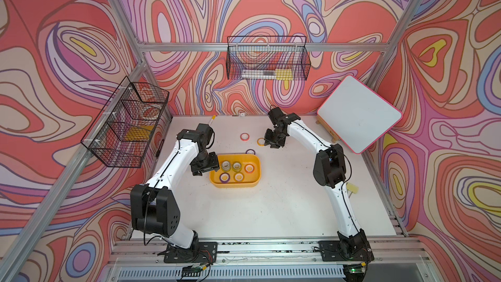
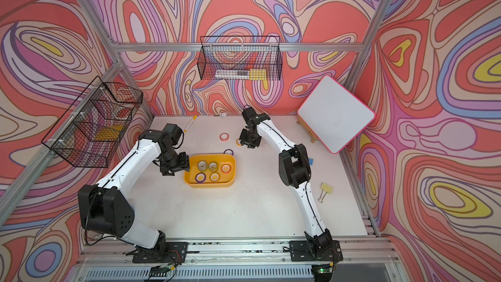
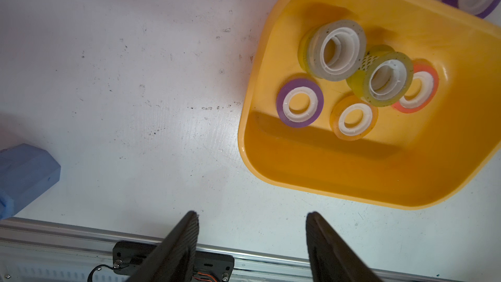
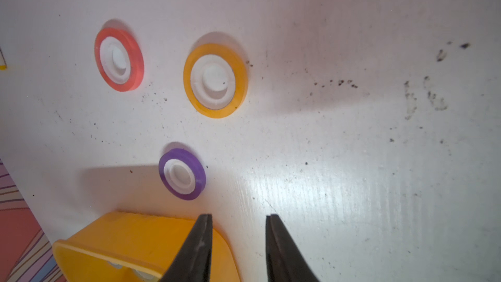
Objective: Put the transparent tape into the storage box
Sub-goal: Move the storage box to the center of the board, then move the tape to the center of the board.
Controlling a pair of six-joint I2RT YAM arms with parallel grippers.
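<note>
Transparent tape rolls (image 3: 315, 61) are divided between storage box (image 3: 325, 174) and bench (image 3: 135, 77).
Both grippers are partly open and empty: the right gripper (image 4: 238, 217) near the yellow roll (image 4: 215, 81), red roll (image 4: 119, 59) and purple roll (image 4: 181, 174), the left gripper (image 3: 252, 214) beside the storage box.

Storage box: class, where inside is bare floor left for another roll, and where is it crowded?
Bare: the strip of the storage box between its robot-side wall and the purple roll and yellow roll. Crowded: the clear stack and green stack by the orange-red roll.
</note>
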